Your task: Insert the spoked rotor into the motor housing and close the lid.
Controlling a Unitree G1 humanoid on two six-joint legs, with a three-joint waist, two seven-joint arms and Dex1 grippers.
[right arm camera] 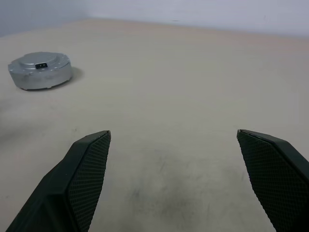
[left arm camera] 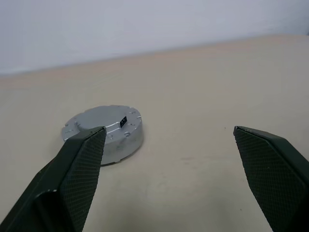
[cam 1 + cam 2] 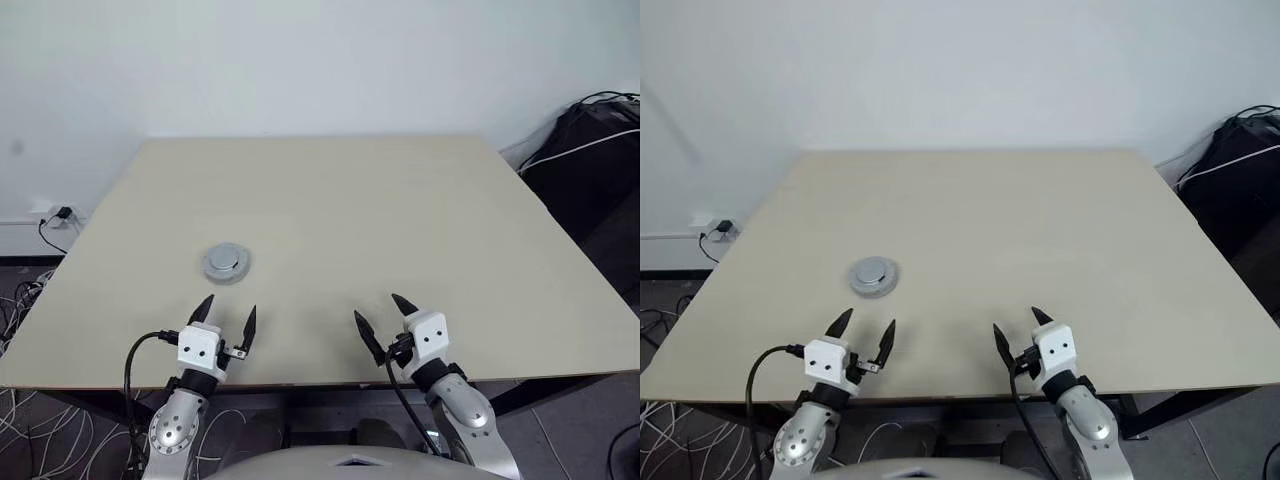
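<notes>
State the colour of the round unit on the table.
Plain silver-grey lid with a small black connector; clearest in the left wrist view.

The round grey metal motor unit [image 3: 227,263] sits closed on the beige table [image 3: 400,220], so whatever is inside it is hidden under the plain grey lid [image 2: 104,117]. In the left wrist view, one black ridged finger [image 2: 79,169] covers the unit's near edge. A small dark mark on the lid is too small to read. The black bag and cables [image 3: 600,140] are cut off at the picture's edge.
</notes>
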